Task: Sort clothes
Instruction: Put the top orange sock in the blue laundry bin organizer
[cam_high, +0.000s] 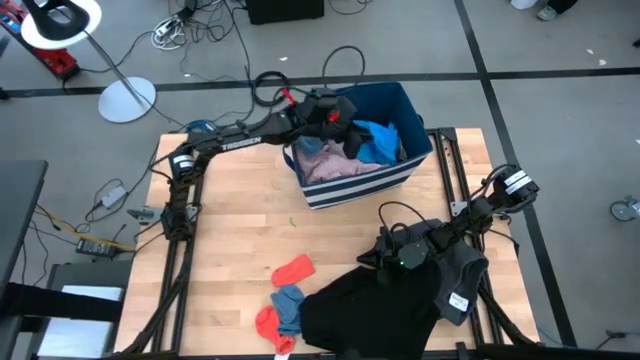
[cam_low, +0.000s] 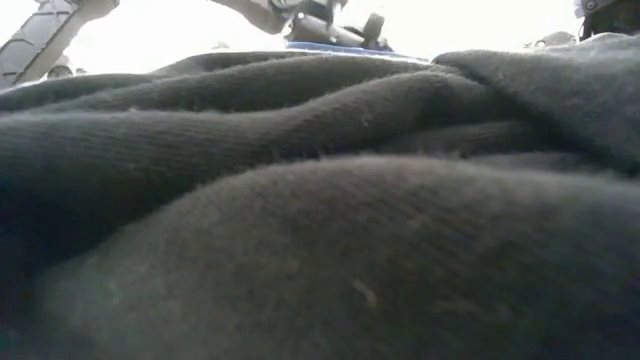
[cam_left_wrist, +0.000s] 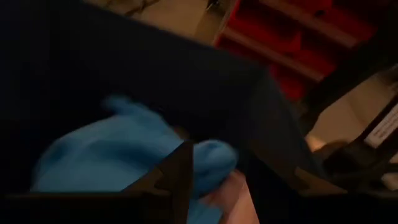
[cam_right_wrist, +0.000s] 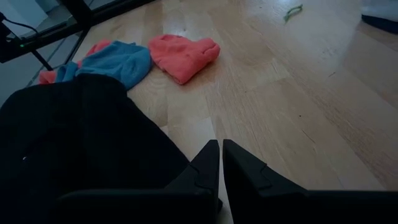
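The left pincer (cam_high: 350, 128) hangs over the navy fabric bin with white stripes (cam_high: 405, 172) in the upper middle of the high view, its jaws partly open and holding nothing. Directly beneath it a bright blue soft garment (cam_high: 380, 140) lies in the bin on top of a pink piece (cam_high: 325, 160), likely dropped there as sorted. The right pincer (cam_high: 385, 258), in the lower right of that view, is pinched shut with nothing visibly between its fingers, resting just at the edge of a large black garment (cam_high: 365, 310) spread across the wooden bench (cam_high: 230, 220). A dark grey piece (cam_high: 462, 272) lies under that arm. At lower centre, red socks (cam_high: 293, 270) and a small blue sock (cam_high: 288, 304) wait unsorted; the black cloth fills the low view, so it lies at the bench's near edge
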